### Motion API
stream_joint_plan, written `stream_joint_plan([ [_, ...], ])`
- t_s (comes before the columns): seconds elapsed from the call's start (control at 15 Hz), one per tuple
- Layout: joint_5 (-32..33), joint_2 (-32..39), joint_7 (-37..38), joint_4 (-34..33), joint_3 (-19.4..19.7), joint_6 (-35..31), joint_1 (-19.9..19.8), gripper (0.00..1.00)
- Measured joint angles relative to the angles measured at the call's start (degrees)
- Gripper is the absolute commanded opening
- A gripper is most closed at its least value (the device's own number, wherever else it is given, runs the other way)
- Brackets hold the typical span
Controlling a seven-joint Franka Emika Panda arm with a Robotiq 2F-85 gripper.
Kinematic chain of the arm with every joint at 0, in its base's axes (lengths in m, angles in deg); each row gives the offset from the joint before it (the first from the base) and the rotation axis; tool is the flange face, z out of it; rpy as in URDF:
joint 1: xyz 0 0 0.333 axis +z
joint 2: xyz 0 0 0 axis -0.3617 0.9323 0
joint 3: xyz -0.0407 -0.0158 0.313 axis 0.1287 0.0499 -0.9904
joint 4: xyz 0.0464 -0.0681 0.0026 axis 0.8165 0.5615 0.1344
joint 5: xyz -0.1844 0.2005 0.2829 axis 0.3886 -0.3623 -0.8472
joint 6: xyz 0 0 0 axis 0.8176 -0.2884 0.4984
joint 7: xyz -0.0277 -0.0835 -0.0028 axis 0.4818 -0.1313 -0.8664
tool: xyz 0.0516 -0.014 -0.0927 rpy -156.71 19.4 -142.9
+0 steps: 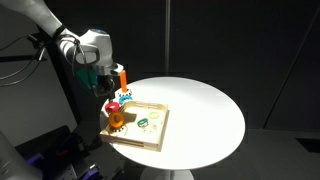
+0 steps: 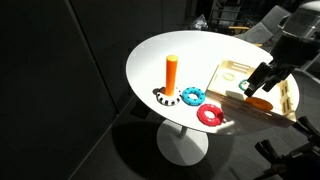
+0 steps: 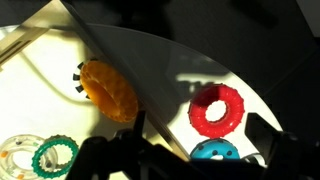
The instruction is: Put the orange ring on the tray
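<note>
Orange peg shows in both exterior views, not at the wrist. Tray holds orange ring and green ring; gripper above, spread wide, empty

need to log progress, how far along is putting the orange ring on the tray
Looks done: the orange ring lies tilted inside the tray, close to its rim. In hand: nothing, since the gripper seems open just above the ring. Left: probably only lifting the gripper clear.

several rings, one peg, one tray.
</note>
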Motion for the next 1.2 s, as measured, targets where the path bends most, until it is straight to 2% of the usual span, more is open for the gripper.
stream_joint_plan([
  [0.33,8.56,-4.16,8.78,-0.92,0.00,3.72,0.05,1.00],
  [0.73,9.45,-10.00,9.27,-2.62,0.30,12.10,0.05,1.00],
  [1.2,13.88,-15.90,10.27,-5.98,0.78,23.19,-0.05,1.00],
])
